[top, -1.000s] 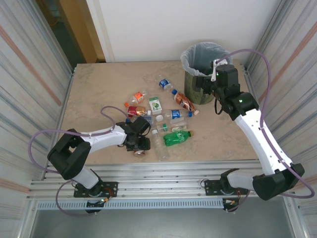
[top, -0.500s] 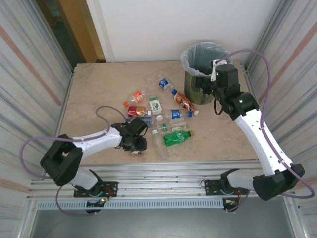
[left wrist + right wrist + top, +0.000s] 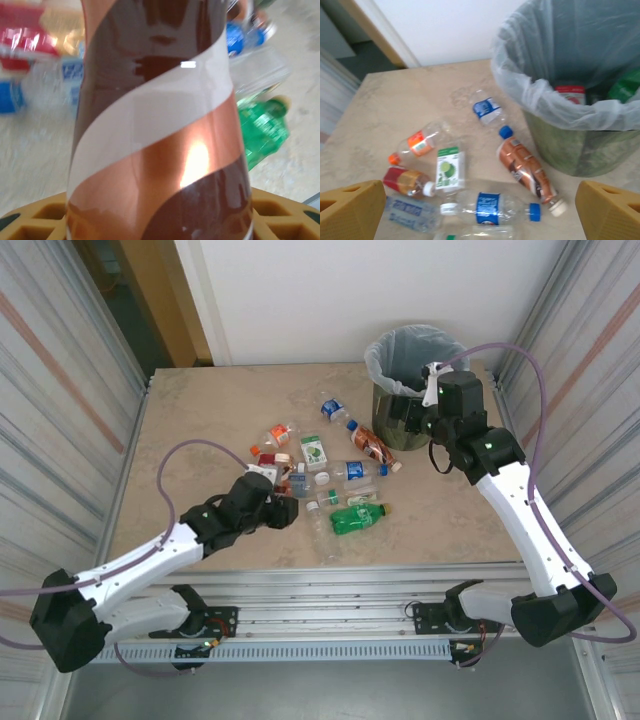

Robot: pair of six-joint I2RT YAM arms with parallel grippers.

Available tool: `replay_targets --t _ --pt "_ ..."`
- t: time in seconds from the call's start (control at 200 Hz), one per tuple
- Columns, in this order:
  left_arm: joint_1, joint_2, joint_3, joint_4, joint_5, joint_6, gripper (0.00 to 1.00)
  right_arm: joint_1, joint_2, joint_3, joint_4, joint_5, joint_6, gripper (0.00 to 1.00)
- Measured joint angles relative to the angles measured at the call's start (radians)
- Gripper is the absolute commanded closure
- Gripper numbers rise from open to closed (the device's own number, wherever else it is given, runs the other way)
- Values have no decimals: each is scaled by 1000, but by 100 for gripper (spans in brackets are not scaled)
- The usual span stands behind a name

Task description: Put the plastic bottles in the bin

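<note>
L tool (image 3: 282, 509) clamps brown bottle (image 3: 155, 125) above other bottles; R tool (image 3: 480, 197) gapes wide by bin (image 3: 570, 145). Risk: slick bottle may slip mid-carry, drop short.

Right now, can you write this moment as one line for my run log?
left gripper: shut on brown bottle | right gripper: open, empty, near bin | loose bottles: several on table

1. Bright, even light is filling the overhead view, casting only soft shadows.
2. Between the left fingers (image 3: 35, 222), glare is flaring on the brown bottle (image 3: 150, 100); everything beyond them is blurring.
3. Between the right fingers (image 3: 350, 210), the bottles (image 3: 522, 170) are showing sharp, the fingers themselves softening slightly.
</note>
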Motion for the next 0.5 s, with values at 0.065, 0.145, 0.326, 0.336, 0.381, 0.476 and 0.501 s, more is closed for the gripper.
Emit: replay_targets --t 0.065,0.145,0.326,0.336,0.381,0.476,0.501 --pt "0 -6 -8 87 7 45 51 0 5 0 1 -60 16 7" --pt "0 1 -9 196 21 102 51 0 24 3 7 -143 30 11" --pt "0 75 39 352 72 220 51 5 108 26 47 -351 71 20" --pt "0 80 43 357 76 225 51 6 111 26 50 -358 74 20" --pt "4 102 61 383 96 244 51 13 133 29 68 -403 80 21" --pt "18 132 91 431 137 266 51 39 170 37 91 -475 86 24" --pt "23 138 96 443 150 268 51 47 177 39 97 -489 87 24"
